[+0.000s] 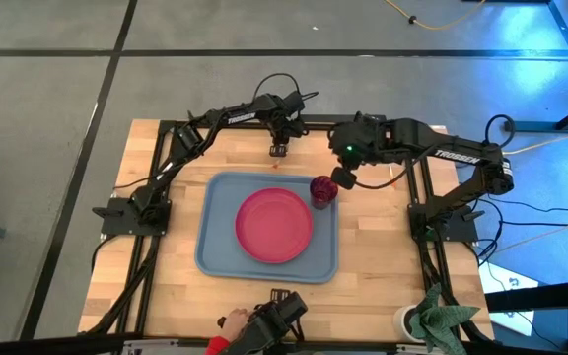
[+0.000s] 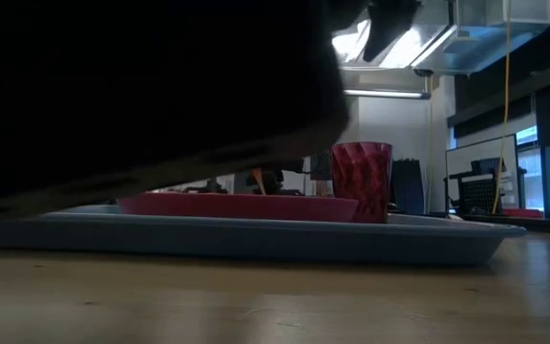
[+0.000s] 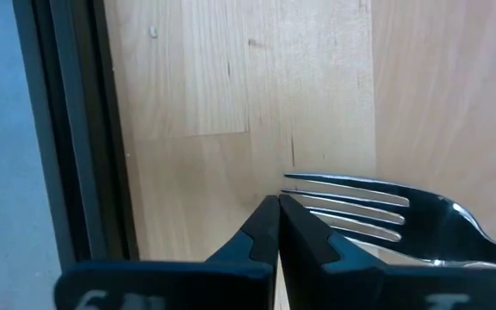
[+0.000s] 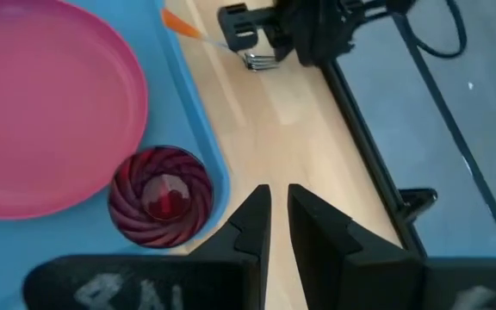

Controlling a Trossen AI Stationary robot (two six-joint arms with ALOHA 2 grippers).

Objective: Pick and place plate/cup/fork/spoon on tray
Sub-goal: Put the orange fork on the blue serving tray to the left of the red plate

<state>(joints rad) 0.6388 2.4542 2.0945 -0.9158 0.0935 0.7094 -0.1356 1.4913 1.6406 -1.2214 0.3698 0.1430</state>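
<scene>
The pink-red plate [image 1: 274, 225] lies flat in the blue-grey tray [image 1: 215, 197]. The dark red cup [image 4: 162, 196] stands upright in the tray's far right corner. The fork [image 3: 360, 207] lies on the bare wood beyond the tray's far rim, with its orange handle [image 4: 179, 21] toward the tray. My left gripper [image 3: 278, 207] is shut and points steeply down right at the fork's prongs. My right gripper [image 4: 278, 200] hangs above the table just right of the cup. Its fingers are slightly open with nothing between them. The spoon seems to be partly hidden under my right arm. My left gripper's shut fingertips [image 3: 269, 215] stand beside the fork's prong tips [image 3: 295, 181], coming from above. The prongs run behind one finger. No part of the fork shows between the fingers, and I cannot tell whether they touch it.
A black frame rail [image 3: 76, 129] runs along the table's far edge close to the fork. At the near edge a person's hand and red sleeve [image 1: 230, 325] show beside a black mount [image 1: 282, 306]. A white cup with green cloth [image 1: 432, 320] sits at the near right corner.
</scene>
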